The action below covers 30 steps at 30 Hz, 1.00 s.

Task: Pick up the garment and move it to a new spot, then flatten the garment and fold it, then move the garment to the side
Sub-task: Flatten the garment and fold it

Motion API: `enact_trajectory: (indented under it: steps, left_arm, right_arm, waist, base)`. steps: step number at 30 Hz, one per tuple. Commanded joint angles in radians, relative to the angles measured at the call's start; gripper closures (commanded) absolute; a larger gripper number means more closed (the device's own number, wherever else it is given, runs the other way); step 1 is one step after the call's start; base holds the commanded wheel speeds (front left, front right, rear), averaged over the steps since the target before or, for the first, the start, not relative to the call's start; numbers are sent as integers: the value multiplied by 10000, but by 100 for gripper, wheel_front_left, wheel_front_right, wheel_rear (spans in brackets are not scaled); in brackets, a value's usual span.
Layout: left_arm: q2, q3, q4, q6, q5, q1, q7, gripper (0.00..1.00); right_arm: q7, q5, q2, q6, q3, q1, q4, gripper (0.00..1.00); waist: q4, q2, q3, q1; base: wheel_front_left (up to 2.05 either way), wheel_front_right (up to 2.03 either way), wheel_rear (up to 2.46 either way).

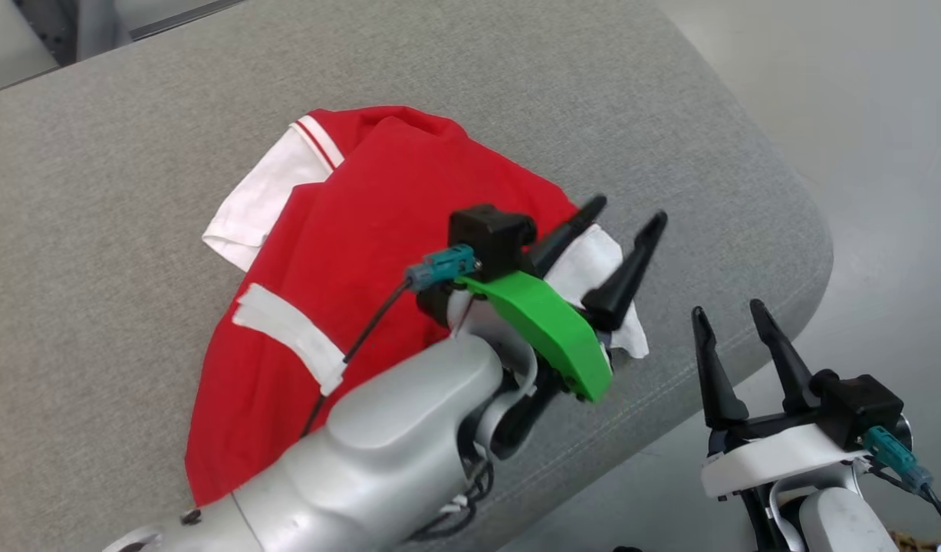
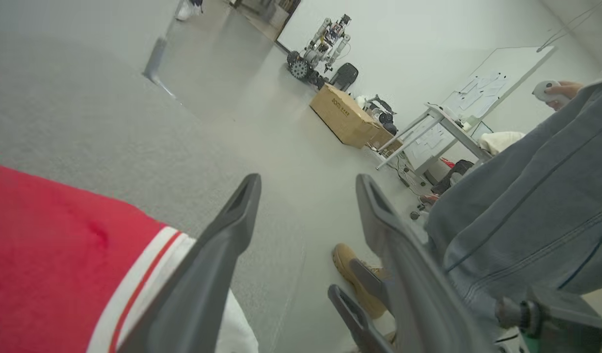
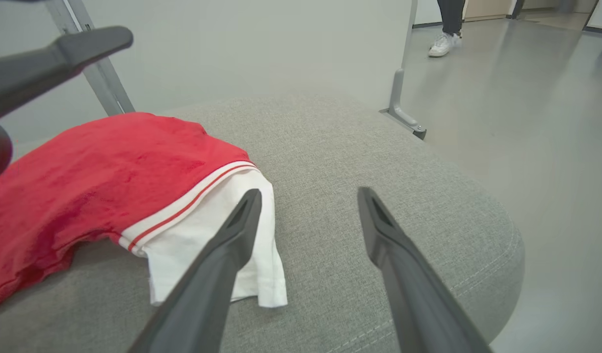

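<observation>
Head view: left forearm slants across the red garment, left fingers spread empty (right fingers likewise).

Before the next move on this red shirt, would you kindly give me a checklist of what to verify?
1. Left gripper open, empty: ok.
2. Right gripper open, empty: ok.
3. Garment lying flat: not ok, rumpled.
4. Garment wholly on cushion: cannot tell, left arm hides part.
5. Person clear of arms: not ok, stands close.
</observation>
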Motion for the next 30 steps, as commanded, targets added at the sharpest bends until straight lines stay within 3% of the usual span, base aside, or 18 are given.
enact_trajectory:
  steps: [1, 9, 17, 21, 30]
  left_arm:
    - [126, 396, -17, 101, 602, -36, -51, 0]
    - [1180, 2984, -1418, 907, 4427, 1780, -36, 0]
    - [2215, 4640, -2310, 1098, 6598, 4156, -37, 0]
    - [2397, 5629, -2542, 1035, 7153, 5376, -38, 0]
    - [1980, 7723, -2614, 530, 8608, 7804, -38, 0]
  right_arm:
    - [-32, -110, -13, -3, -93, 21, -119, 0]
    - [-31, -766, -16, -3, -630, 194, -971, 0]
    - [-31, -1093, -248, -3, -759, 426, -1289, 0]
    - [-31, -1101, -401, -3, -866, 648, -1204, 0]
    - [-31, -1222, -662, -3, -1461, 1136, -830, 0]
  waist:
    - [415, 0, -84, 0]
    - [1730, 0, -440, 0]
    - [2921, 0, -930, 0]
    - [3391, 0, -1142, 0]
    - [4126, 0, -1619, 0]
  base:
    - [0, 0, 0]
    - [0, 0, 0]
    - [0, 0, 0]
    - [0, 0, 0]
    - [0, 0, 0]
